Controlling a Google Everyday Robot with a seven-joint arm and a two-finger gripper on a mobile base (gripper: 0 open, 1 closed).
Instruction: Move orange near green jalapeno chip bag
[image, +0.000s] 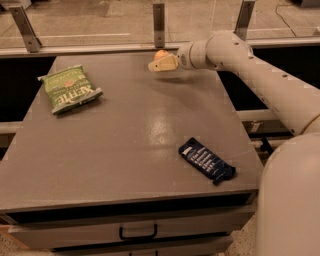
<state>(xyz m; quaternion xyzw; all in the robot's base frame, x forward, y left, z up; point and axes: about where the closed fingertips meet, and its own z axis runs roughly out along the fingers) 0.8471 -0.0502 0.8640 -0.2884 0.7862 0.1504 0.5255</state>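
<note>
The orange sits at the far edge of the grey table, near the middle of that edge. My gripper reaches in from the right, right in front of the orange, and hides its lower part. I cannot tell if it touches the fruit. The green jalapeno chip bag lies flat at the far left of the table, well to the left of the orange and the gripper.
A dark blue wrapped bar lies at the front right of the table. A rail with metal posts runs behind the table's far edge. My white arm spans the right side. A drawer handle shows below the front edge.
</note>
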